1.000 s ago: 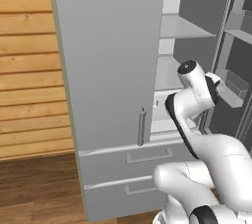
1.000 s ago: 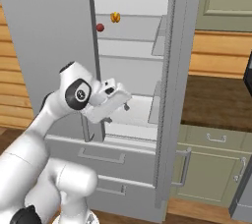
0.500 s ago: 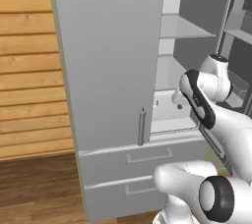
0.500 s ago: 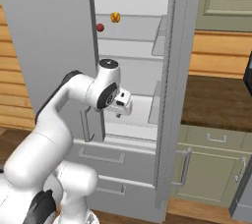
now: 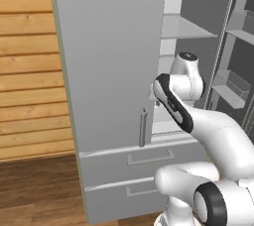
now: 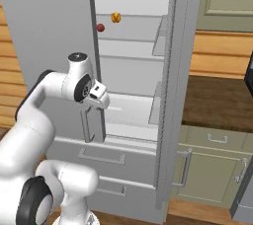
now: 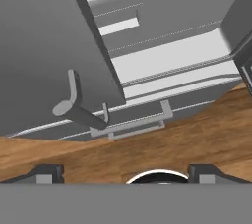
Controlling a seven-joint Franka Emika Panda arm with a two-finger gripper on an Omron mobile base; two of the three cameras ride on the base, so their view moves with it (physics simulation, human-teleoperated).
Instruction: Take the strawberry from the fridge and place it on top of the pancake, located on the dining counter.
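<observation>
The strawberry (image 6: 100,27), tiny and dark red, lies on an upper shelf inside the fridge (image 6: 49,26), close to the edge of the closed left door. The fridge's right door stands open, and in the left base view the fridge (image 5: 109,46) shows its closed left door. My gripper (image 6: 104,101) hangs in front of the lower shelf, well below the strawberry and pointing down. In the hand view the gripper (image 7: 127,173) is open with nothing between its fingertips (image 7: 47,173). It looks at the fridge's (image 7: 39,46) door handle and drawers. The pancake and the dining counter are out of view.
An orange-yellow food item (image 6: 115,17) sits just right of the strawberry on the same shelf. The open right door (image 6: 170,86) bounds the opening on the right. A brown-topped counter (image 6: 217,100) over green-grey cabinets stands beyond it. Two drawers (image 5: 149,158) lie below the shelves, above a wood floor (image 7: 147,149).
The arm has swung across in front of the fridge and the hand has turned to point downward by the left door's edge. The jaws have stayed open.
</observation>
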